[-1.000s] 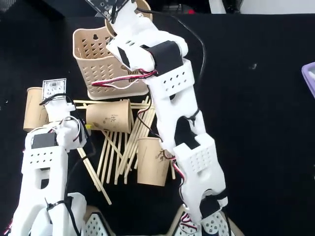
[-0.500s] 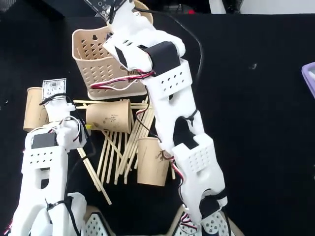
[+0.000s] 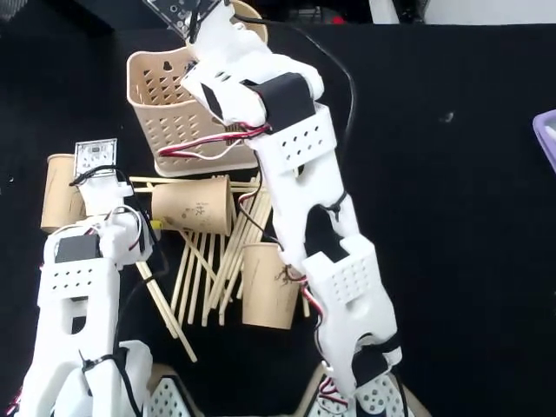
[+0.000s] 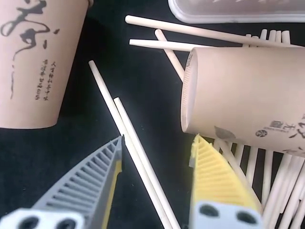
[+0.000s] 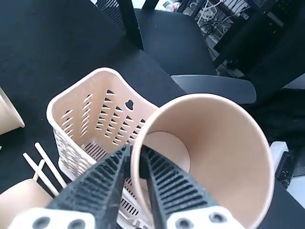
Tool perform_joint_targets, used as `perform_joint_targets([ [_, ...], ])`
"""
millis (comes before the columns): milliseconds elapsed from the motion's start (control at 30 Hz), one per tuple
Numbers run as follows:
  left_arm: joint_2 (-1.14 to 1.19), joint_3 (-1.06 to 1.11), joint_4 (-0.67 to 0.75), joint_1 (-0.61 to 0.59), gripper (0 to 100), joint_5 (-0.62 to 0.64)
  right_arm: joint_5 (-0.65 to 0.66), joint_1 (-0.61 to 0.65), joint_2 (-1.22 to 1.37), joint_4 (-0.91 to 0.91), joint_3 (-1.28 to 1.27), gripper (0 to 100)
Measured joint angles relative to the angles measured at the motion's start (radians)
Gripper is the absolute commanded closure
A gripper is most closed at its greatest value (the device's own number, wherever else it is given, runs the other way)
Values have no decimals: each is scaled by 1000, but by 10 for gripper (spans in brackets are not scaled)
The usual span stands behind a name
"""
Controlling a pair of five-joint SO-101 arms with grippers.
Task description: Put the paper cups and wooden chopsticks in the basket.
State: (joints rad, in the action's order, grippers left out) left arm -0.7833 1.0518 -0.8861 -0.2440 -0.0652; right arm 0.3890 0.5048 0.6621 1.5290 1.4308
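Lying on its side at the far left of the black surface (image 3: pixel 452 261) was the leftmost cup (image 3: pixel 61 191), just beside the left arm (image 3: pixel 78 287). That arm's left tool (image 4: pixel 157 143) hung low over the surface with its two fingers spread apart and nothing between them but two loose sticks (image 4: pixel 138 148) running through the gap untouched. In the left wrist view a cup lay to either side of those fingers, neither one gripped.

Next along, the middle cup (image 3: pixel 193 205) lay on its side across the wooden chopsticks (image 3: pixel 204 278), which were scattered in a loose fan on the surface, some crossing others. The third cup (image 3: pixel 269 285) rested on the right part of that fan, close against the right arm (image 3: pixel 304 174); whether it lay flat or stood could not be told.

Beyond the cups and sticks sat the basket (image 3: pixel 165 104), a beige slotted one, upright on the surface. No cup or stick showed inside it in the right wrist view.

The right arm stretched out past the basket's right side. Its right tool (image 5: pixel 135 150) was nearly closed, pinching the rim of the held cup (image 5: pixel 209 157) with one finger inside the wall and one outside. That cup hung off the surface by the basket's far edge, its open mouth facing the wrist camera.

At the far right edge of the high view lay a purple object (image 3: pixel 547 135), well apart from everything else.
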Motion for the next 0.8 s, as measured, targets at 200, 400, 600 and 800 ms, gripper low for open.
perform_joint_targets([
  [200, 0, 0, 0, 0, 769, 0, 2, 0, 0, 3, 0, 987],
  [400, 0, 0, 0, 0, 769, 0, 2, 0, 0, 3, 0, 987],
  [600, 0, 0, 0, 0, 769, 0, 2, -11, 0, 3, 2, 987],
  [800, 0, 0, 0, 0, 769, 0, 0, -52, 0, 3, 17, 987],
])
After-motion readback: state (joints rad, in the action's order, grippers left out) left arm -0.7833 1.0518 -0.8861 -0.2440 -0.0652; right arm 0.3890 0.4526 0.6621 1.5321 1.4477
